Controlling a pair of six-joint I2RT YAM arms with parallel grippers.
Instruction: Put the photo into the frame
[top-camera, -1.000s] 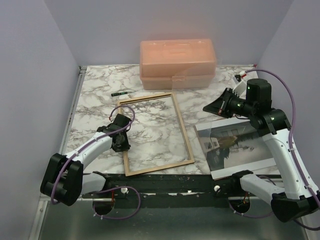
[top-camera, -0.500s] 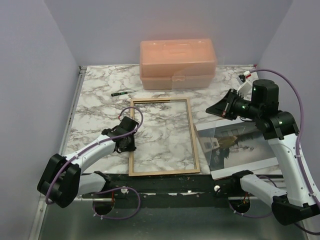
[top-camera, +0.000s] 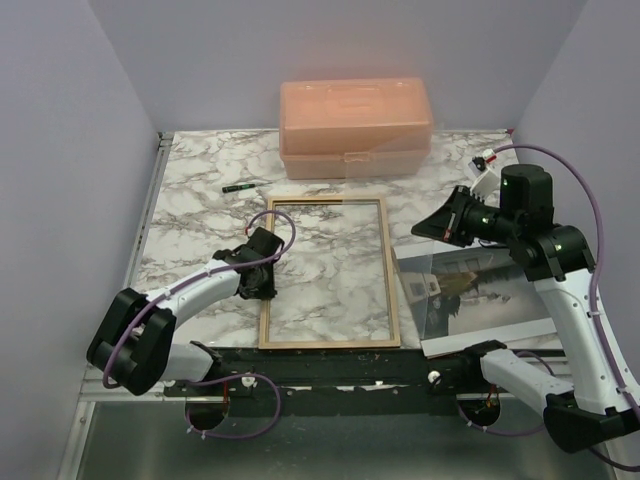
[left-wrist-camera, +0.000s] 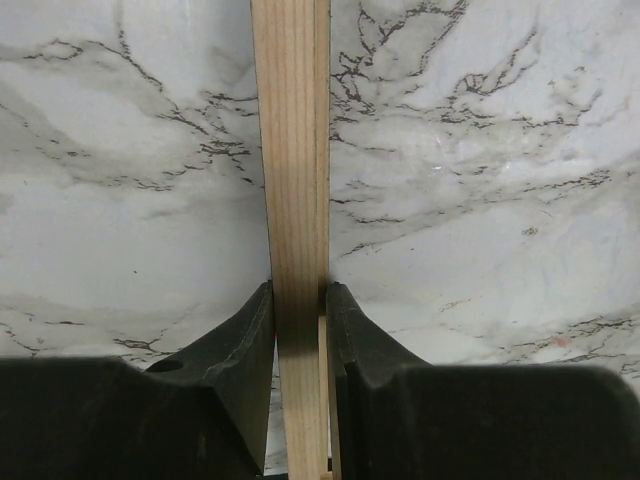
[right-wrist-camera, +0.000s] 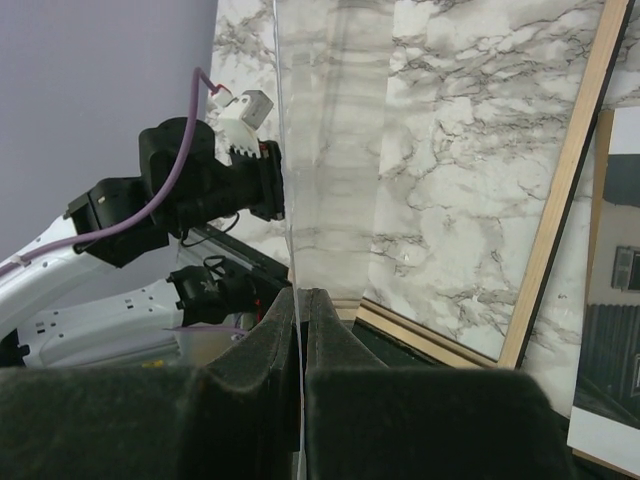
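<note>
The frame (top-camera: 392, 270) lies flat on the marble table, light wood back up; the marble shows through its opening. My left gripper (top-camera: 258, 285) is shut on its left rail, seen close in the left wrist view, where the fingers (left-wrist-camera: 298, 290) pinch the wooden strip (left-wrist-camera: 295, 150). My right gripper (top-camera: 432, 225) is held above the table to the right of the frame. It is shut on the edge of a clear pane (right-wrist-camera: 330, 150), which reaches out from the jaws (right-wrist-camera: 302, 292). The photo (top-camera: 480, 295) lies face up at the right, under the right arm.
An orange plastic box (top-camera: 355, 128) stands at the back. A small dark pen (top-camera: 238, 187) lies behind the frame on the left. A black strip (top-camera: 330, 368) runs along the near table edge. Walls close in on both sides.
The left gripper has turned the frame from tilted to square with the table and slid it to the right. The right gripper with the pane has shifted slightly toward the near table edge.
</note>
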